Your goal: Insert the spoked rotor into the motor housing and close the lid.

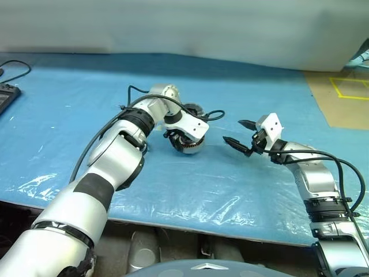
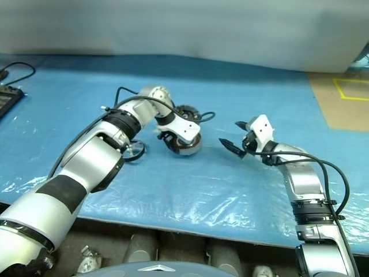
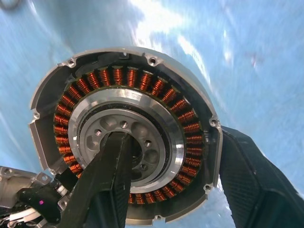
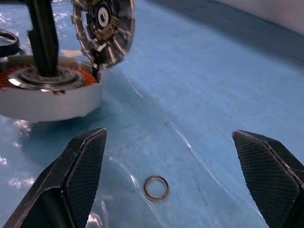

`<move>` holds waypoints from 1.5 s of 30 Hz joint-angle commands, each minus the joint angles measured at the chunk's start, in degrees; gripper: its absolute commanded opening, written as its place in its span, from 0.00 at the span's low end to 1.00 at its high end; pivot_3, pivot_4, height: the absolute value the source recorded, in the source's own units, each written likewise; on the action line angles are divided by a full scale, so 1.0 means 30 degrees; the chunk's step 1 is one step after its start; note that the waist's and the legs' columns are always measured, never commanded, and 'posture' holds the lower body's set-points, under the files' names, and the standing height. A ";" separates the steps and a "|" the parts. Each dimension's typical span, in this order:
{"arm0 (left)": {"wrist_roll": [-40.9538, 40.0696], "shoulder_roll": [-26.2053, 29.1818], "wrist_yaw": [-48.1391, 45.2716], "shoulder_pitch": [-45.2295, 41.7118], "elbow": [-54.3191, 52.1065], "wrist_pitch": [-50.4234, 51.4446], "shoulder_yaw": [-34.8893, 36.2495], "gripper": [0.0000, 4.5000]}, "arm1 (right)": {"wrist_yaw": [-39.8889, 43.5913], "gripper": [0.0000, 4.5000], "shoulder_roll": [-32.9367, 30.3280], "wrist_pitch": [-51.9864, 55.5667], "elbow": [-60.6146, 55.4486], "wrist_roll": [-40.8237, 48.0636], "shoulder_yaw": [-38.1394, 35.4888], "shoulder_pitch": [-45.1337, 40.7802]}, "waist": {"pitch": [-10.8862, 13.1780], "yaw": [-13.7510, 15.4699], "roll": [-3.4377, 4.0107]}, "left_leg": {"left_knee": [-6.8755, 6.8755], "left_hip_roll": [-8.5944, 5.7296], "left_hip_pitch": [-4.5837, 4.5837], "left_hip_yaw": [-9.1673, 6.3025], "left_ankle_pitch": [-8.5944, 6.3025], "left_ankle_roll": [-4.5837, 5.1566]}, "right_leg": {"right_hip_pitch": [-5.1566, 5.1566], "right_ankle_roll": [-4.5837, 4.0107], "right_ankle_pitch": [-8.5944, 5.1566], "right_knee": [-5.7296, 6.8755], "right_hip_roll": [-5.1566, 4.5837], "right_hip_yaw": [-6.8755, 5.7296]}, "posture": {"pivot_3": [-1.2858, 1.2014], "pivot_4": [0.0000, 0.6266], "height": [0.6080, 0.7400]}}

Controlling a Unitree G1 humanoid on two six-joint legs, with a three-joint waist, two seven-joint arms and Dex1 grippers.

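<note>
My left gripper (image 3: 168, 137) is shut on the motor housing (image 3: 118, 76), a round silver cup ringed with copper windings. One finger sits in its central hole and the other outside its rim. From the head, the housing (image 1: 189, 145) hangs under my left wrist near the table's middle, at or just above the blue sheet. The lid (image 4: 104, 26), a finned grey disc with a dark centre, stands tilted just behind the housing. The spoked rotor (image 2: 135, 151) lies on the sheet under my left forearm, partly hidden. My right gripper (image 1: 232, 131) is open and empty, to the right of the housing.
A small metal ring (image 4: 156, 187) lies on the blue plastic sheet (image 1: 230, 190) between my right gripper's fingers and the housing. A black device with a cable (image 1: 6, 95) sits at the far left. Bare brown board with yellow tape (image 1: 346, 95) lies at the far right.
</note>
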 commanded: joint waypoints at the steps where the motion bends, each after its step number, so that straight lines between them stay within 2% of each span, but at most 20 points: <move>1: -0.1275 0.0572 -0.0808 0.0271 -0.2611 0.0821 -0.0539 0.49 | -0.0324 1.00 -0.0444 -0.0503 -0.0241 0.0112 -0.0986 0.0107 | 0.0001 -0.0037 0.0001 | -0.0003 -0.0001 0.0006 0.0002 0.0000 0.0000 | 0.0000 0.0000 0.0000 -0.0002 0.0001 0.0002 | 0.52 0.24 1.00; 11: -0.5775 0.3246 -0.0829 0.1949 -0.9838 0.5705 -0.5517 0.49 | -0.0641 1.00 -0.0392 -0.0409 -0.0563 0.0096 -0.1099 0.0322 | 0.0017 -0.0006 0.0026 | 0.0004 0.0006 -0.0002 0.0006 0.0000 0.0003 | -0.0005 -0.0011 -0.0007 -0.0002 0.0000 0.0006 | 0.52 0.24 1.00; 20: -0.7506 0.4108 -0.0829 0.2168 -1.2315 0.8424 -0.6880 0.49 | -0.0618 1.00 -0.0316 -0.0412 -0.0446 0.0137 -0.0884 0.0096 | 0.0036 -0.0042 0.0053 | 0.0002 0.0004 -0.0001 0.0010 0.0000 0.0002 | -0.0005 -0.0014 -0.0010 -0.0010 0.0005 0.0009 | 0.52 0.24 1.00; 24: -0.7409 0.4406 -0.0829 0.2449 -1.2642 0.8051 -0.7233 0.49 | -0.0618 1.00 -0.0337 -0.0476 -0.0318 0.0079 -0.0878 -0.0009 | 0.0042 -0.0117 0.0063 | 0.0001 0.0004 0.0000 0.0012 0.0000 0.0000 | -0.0005 -0.0014 -0.0010 -0.0011 0.0010 0.0011 | 0.52 0.24 1.00; 31: -0.6522 0.4737 -0.0829 0.2672 -1.2064 0.6172 -0.7104 0.99 | -0.0611 1.00 -0.0169 -0.0571 -0.0146 -0.0026 -0.0682 -0.0271 | 0.0043 -0.0412 0.0066 | 0.0009 -0.0008 -0.0001 0.0012 -0.0001 -0.0001 | -0.0002 -0.0009 -0.0008 -0.0011 0.0006 0.0017 | 0.52 0.24 1.00; 36: -0.7307 0.4764 -0.0829 0.2421 -1.2973 0.8360 -0.6210 0.99 | -0.0432 1.00 -0.0047 -0.0614 0.0140 -0.0064 -0.0535 -0.0495 | 0.0042 -0.0498 0.0067 | 0.0014 -0.0007 0.0002 0.0012 0.0000 -0.0002 | -0.0002 -0.0007 -0.0006 -0.0004 0.0008 0.0019 | 0.52 0.24 1.00; 41: -1.1955 0.8002 -0.0829 0.1640 -1.7111 1.1864 -0.7181 0.99 | -0.0220 1.00 0.0049 -0.0827 0.0877 -0.0080 -0.0389 -0.0839 | 0.0057 -0.0602 0.0092 | -0.0006 0.0012 0.0013 0.0012 -0.0028 -0.0054 | -0.0006 -0.0022 -0.0015 -0.0002 0.0028 0.0019 | 0.52 0.24 1.00; 45: -1.4632 0.9807 -0.0829 0.1779 -1.9287 1.3727 -0.5908 0.99 | 0.0132 1.00 0.0322 -0.0995 0.1810 -0.0188 -0.0035 -0.1376 | 0.0078 -0.0574 0.0123 | 0.0009 0.0002 0.0000 0.0016 -0.0036 -0.0071 | -0.0008 -0.0026 -0.0018 -0.0003 0.0009 0.0021 | 0.52 0.24 1.00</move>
